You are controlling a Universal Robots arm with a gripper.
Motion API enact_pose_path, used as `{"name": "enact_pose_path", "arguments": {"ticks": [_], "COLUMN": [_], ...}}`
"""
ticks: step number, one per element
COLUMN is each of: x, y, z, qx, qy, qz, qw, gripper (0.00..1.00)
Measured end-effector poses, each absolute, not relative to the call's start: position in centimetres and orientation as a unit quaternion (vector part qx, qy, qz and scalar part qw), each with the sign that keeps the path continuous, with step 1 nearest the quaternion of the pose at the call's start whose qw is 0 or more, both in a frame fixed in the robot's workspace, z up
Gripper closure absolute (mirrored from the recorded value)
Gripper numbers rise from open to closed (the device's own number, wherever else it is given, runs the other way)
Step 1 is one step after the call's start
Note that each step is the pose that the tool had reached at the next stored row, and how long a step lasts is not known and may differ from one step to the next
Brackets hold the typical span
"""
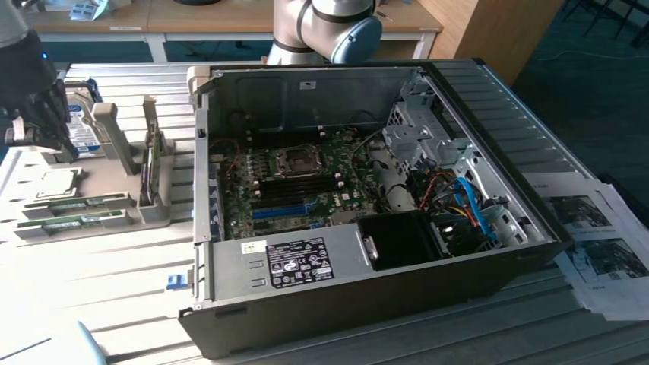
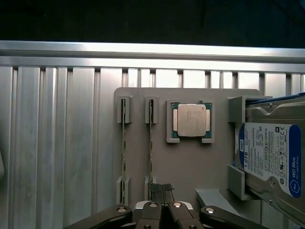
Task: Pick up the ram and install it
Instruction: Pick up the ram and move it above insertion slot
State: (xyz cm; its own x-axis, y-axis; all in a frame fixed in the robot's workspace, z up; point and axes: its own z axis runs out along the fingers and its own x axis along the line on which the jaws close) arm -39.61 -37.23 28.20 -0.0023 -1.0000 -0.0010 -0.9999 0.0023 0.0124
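Observation:
Two ram sticks stand on edge in slots of a grey holder tray. In the wrist view they are thin green strips, one nearer my fingers and one beside it. In the exterior view they lie at the tray's near end. My gripper is shut, its ridged black fingertips pressed together with nothing between them, hovering just off the end of the nearer stick. In the exterior view the gripper hangs above the tray at the exterior view's left.
The tray also holds a square silver processor and a hard drive with a blue-and-white label. The open computer case stands to the exterior view's right, its motherboard exposed with dark memory slots. Printed sheets lie past the case.

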Motion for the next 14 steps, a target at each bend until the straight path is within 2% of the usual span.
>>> {"name": "enact_pose_path", "arguments": {"ticks": [14], "x": [-39.6], "y": [-37.3], "z": [26.8], "qx": [0.706], "qy": [-0.708], "qz": [-0.005], "qw": [0.004], "gripper": [0.9]}}
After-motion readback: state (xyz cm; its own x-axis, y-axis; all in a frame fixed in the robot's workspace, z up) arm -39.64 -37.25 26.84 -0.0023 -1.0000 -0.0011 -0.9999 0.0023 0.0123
